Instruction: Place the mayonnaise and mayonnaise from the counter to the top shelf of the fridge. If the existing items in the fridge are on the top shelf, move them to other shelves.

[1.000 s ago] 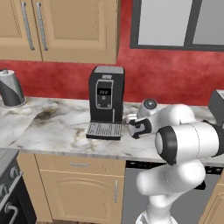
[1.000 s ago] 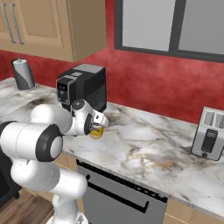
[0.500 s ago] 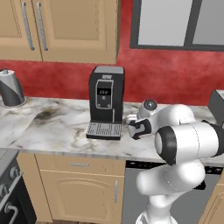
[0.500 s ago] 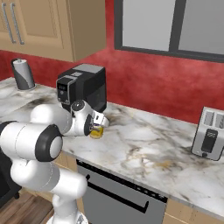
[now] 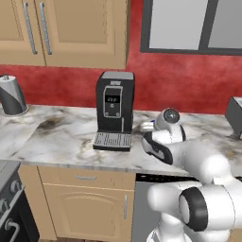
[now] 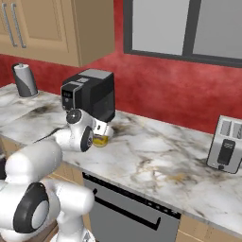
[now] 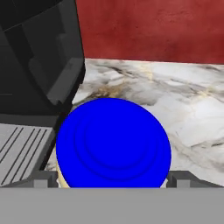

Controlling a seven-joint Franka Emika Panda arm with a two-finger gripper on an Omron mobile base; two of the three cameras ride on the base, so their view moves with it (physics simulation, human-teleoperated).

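One mayonnaise jar [image 7: 113, 142] shows its bright blue lid from above in the hand view. It is held just above the marbled counter [image 7: 183, 100], just right of the coffee machine's drip tray. My gripper [image 7: 113, 180] is down over it, and its fingertips [image 7: 46, 179] press against both sides of the lid, shut on the jar. In the right base view the jar's yellowish body [image 6: 100, 140] hangs just above the counter [image 6: 156, 160] under my gripper [image 6: 101, 129]. In the left base view my hand [image 5: 166, 124] hides the jar. The second jar and the fridge are out of view.
A black coffee machine [image 5: 115, 111] stands close to the left of the jar, with its tray [image 7: 22, 148] beside my fingers. A paper towel holder is at the far left and a toaster [image 6: 229, 147] at the far right. The red wall and upper cabinets lie behind.
The arm's elbow and shoulder have sunk lower and closer to the base. The hand has stayed at the jar beside the coffee machine, and the jar has moved up slightly with the hand.
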